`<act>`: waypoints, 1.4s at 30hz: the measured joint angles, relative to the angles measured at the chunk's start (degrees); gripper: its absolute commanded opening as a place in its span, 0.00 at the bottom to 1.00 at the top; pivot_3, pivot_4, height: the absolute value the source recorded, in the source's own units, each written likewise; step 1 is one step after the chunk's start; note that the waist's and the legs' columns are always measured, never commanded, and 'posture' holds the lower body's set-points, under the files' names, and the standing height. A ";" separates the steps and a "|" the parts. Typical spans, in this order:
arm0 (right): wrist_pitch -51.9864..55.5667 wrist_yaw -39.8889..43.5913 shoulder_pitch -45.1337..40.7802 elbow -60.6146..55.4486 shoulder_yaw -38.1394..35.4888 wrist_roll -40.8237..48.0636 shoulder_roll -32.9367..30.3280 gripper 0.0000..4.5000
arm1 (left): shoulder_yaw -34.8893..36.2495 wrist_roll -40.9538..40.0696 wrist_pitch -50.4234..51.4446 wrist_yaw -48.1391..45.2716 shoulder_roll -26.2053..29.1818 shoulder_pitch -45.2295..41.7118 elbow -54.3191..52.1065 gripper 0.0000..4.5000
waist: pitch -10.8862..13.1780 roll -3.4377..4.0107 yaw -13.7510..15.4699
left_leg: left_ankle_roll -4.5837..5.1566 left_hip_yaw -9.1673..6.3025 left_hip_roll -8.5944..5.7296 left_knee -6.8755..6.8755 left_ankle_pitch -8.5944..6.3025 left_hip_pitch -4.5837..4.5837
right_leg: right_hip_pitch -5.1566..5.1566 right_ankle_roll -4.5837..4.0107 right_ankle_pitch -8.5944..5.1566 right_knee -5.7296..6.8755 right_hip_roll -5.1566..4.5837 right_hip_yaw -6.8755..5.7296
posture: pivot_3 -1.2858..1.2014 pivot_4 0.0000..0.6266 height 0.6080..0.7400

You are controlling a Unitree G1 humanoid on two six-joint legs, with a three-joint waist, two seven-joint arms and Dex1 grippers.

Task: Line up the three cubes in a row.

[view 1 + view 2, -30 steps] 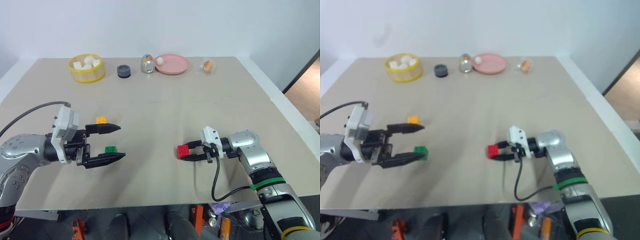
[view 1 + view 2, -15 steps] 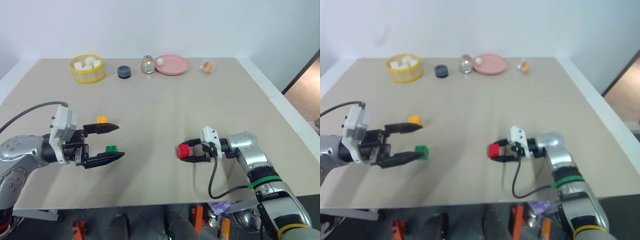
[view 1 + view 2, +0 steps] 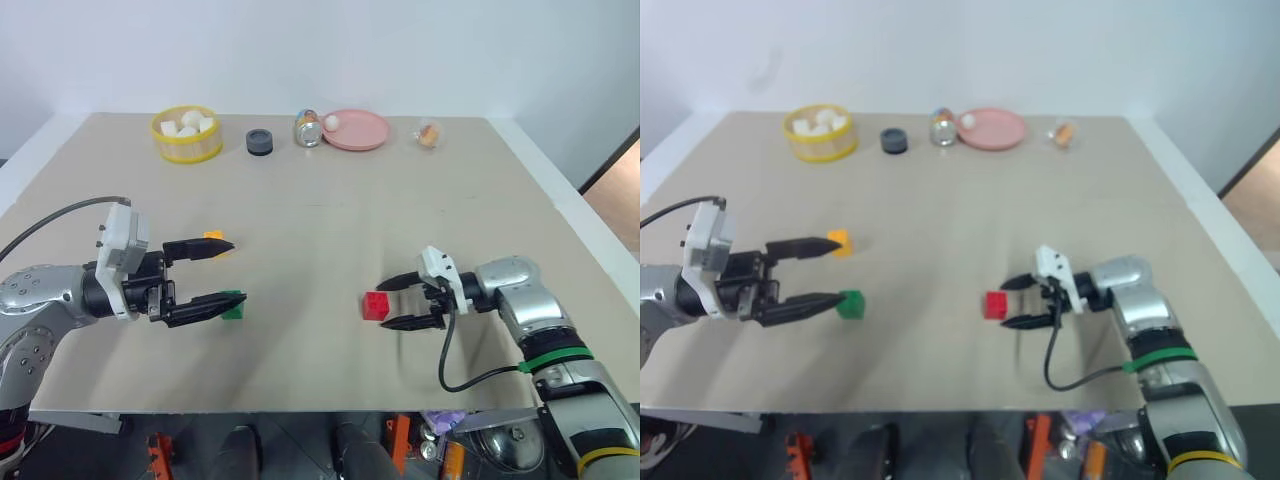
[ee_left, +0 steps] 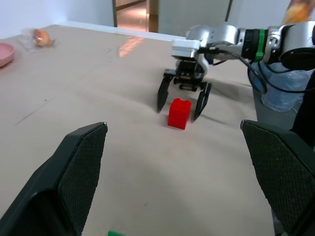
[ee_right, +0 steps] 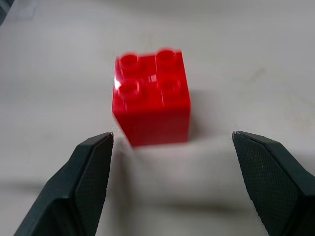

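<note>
Up close, red cube (image 5: 151,97) studs (four), fingers (image 5: 91,184) clear

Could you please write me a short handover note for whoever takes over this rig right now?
Right gripper: open, just off the red cube, which stands free on the table.
Left gripper: open, holding nothing, with the yellow-orange cube by its far finger and the green cube by its near finger.
Done: red cube set down.
Left: the cubes form no row yet.
</note>
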 measured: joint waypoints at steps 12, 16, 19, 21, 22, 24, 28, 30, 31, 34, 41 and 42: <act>6.50 -1.69 -7.45 6.68 -6.27 4.00 -7.55 0.89 | 8.83 0.65 2.34 0.31 1.54 15.89 -0.05 1.00 | 0.21 0.24 -1.49 | 0.02 0.38 0.10 -0.08 -0.12 -0.02 | -0.24 -0.09 0.02 -0.07 -0.08 0.07 | 0.52 0.24 1.00; 17.58 -5.83 -16.51 7.55 -13.89 10.85 -4.50 0.89 | 13.84 2.49 -1.52 0.36 -1.72 24.47 -2.02 1.00 | 0.21 0.23 -2.33 | 0.05 0.46 0.14 -0.15 -0.15 -0.01 | -0.28 -0.12 0.02 -0.07 -0.07 0.14 | 0.52 0.24 1.00; 23.19 -8.01 -18.37 4.64 -16.46 14.16 -1.73 0.89 | 14.07 6.51 -6.51 -1.04 -3.19 28.35 -1.46 1.00 | 0.16 0.09 -2.20 | 0.07 0.44 0.18 -0.19 -0.18 -0.02 | -0.33 -0.19 -0.04 -0.08 -0.02 0.10 | 0.52 0.24 1.00; 25.64 -8.47 -17.92 1.90 -16.42 15.33 0.27 0.89 | 14.04 8.78 -9.71 -1.61 -3.52 28.33 0.20 1.00 | 0.18 0.12 -1.93 | 0.07 0.45 0.16 -0.18 -0.18 -0.08 | -0.41 -0.20 -0.04 -0.07 -0.04 0.12 | 0.52 0.24 1.00; 26.99 -8.57 -17.29 -0.01 -16.33 15.94 0.99 0.89 | 13.97 9.82 -11.20 -1.88 -3.73 28.27 1.12 1.00 | 0.18 0.13 -1.81 | 0.07 0.47 0.14 -0.15 -0.17 -0.18 | -0.49 -0.20 -0.03 -0.07 -0.06 0.14 | 0.52 0.24 1.00; 29.02 -8.93 -16.51 -2.74 -16.34 17.00 1.45 0.89 | 13.65 11.30 -13.05 -2.06 -4.13 28.23 2.76 1.00 | 0.19 0.14 -1.65 | 0.07 0.54 0.13 -0.11 -0.17 -0.40 | -0.68 -0.17 -0.02 -0.07 -0.10 0.17 | 0.52 0.24 1.00; 32.26 -9.10 -14.11 -9.60 -16.16 18.88 2.27 0.89 | 9.91 15.33 -16.80 -2.38 -4.48 26.66 6.60 1.00 | 0.18 0.13 -1.60 | 0.08 0.57 0.15 -0.14 -0.17 -0.62 | -0.91 -0.10 0.01 -0.07 -0.07 0.17 | 0.52 0.24 1.00; 32.99 -9.13 -12.33 -11.22 -15.72 19.11 2.56 0.89 | 7.75 16.82 -18.26 -3.27 -4.46 25.41 8.29 1.00 | 0.18 0.13 -1.60 | 0.08 0.57 0.17 -0.15 -0.18 -0.66 | -0.96 -0.10 0.02 -0.06 -0.05 0.17 | 0.52 0.24 1.00; 33.16 -9.15 -11.67 -11.69 -15.45 19.11 2.63 0.89 | 7.06 17.29 -18.67 -3.61 -4.42 24.94 8.95 1.00 | 0.19 0.14 -1.63 | 0.08 0.58 0.17 -0.15 -0.17 -0.66 | -0.98 -0.10 0.02 -0.04 -0.05 0.17 | 0.52 0.24 1.00; 33.62 -9.47 -10.23 -13.24 -15.13 19.15 2.99 0.89 | 4.58 18.83 -20.71 -6.22 -3.83 23.66 11.52 1.00 | 0.19 0.14 -1.64 | 0.08 0.58 0.17 -0.14 -0.17 -0.67 | -0.99 -0.10 0.05 -0.03 -0.04 0.18 | 0.52 0.24 1.00; 36.62 -11.08 -8.35 -19.68 -16.12 21.67 2.27 0.89 | -0.66 22.57 -25.02 -9.41 -2.94 13.04 23.12 1.00 | 0.19 0.15 -1.59 | 0.10 0.58 0.21 -0.08 -0.16 -0.65 | -0.99 -0.10 0.10 0.04 0.00 0.17 | 0.52 0.24 1.00; 37.20 -11.43 -7.59 -20.89 -16.35 22.25 2.08 0.89 | -1.48 23.01 -25.42 -9.53 -2.95 11.25 25.01 1.00 | 0.18 0.14 -1.57 | 0.10 0.58 0.21 -0.08 -0.16 -0.66 | -0.98 -0.09 0.09 0.04 0.00 0.17 | 0.52 0.24 1.00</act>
